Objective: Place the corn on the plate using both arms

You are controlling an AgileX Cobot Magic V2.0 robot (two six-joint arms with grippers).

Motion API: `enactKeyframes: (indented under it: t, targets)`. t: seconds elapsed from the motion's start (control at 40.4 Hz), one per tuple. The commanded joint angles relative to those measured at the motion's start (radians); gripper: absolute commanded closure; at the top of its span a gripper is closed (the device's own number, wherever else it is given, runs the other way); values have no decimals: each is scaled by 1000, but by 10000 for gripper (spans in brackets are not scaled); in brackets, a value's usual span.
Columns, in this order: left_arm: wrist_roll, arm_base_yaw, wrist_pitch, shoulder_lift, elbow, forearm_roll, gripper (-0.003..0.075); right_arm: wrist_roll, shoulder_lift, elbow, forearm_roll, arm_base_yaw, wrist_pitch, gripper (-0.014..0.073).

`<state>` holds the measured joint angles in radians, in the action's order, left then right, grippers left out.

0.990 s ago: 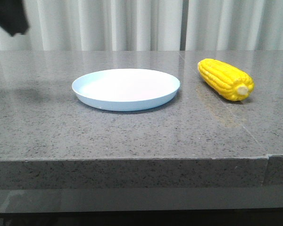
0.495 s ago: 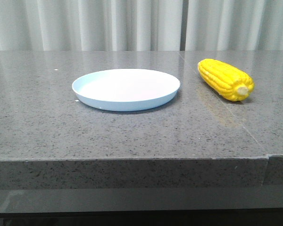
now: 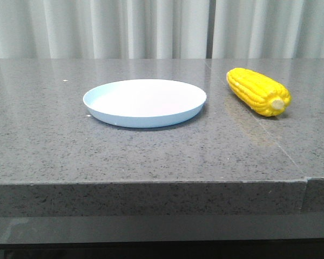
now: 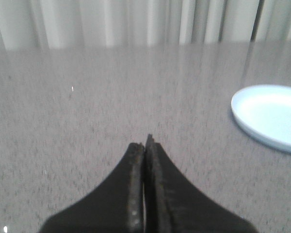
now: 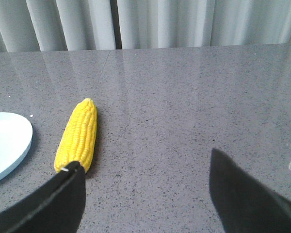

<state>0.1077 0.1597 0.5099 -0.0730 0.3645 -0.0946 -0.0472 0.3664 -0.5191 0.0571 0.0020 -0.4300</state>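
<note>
The yellow corn lies on the grey stone table to the right of the pale blue plate, its pale stub end towards me. The plate holds nothing. Neither arm shows in the front view. In the right wrist view my right gripper is open, and the corn lies just beyond one fingertip, beside the plate's rim. In the left wrist view my left gripper is shut and empty over bare table, with the plate off to one side.
The grey speckled table has a front edge near me and a seam at its right. A pale curtain hangs behind the table.
A dark arm part at the top left of the front view a second ago has left the view. The corn and the plate have not moved.
</note>
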Motion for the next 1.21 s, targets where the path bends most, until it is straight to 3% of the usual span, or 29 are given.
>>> enactKeyframes:
  t: [0.0,0.841,1.188]
  targets:
    - [0,-3,-120,48,23,-8,741,7,15,-35,2,-5,74,33]
    - [0,-3,-123,60,23,-8,741,7,27,-39,3,-5,94,33]
    - [0,-3,-123,60,23,-8,741,7,399,-238,73,2,-29,33]
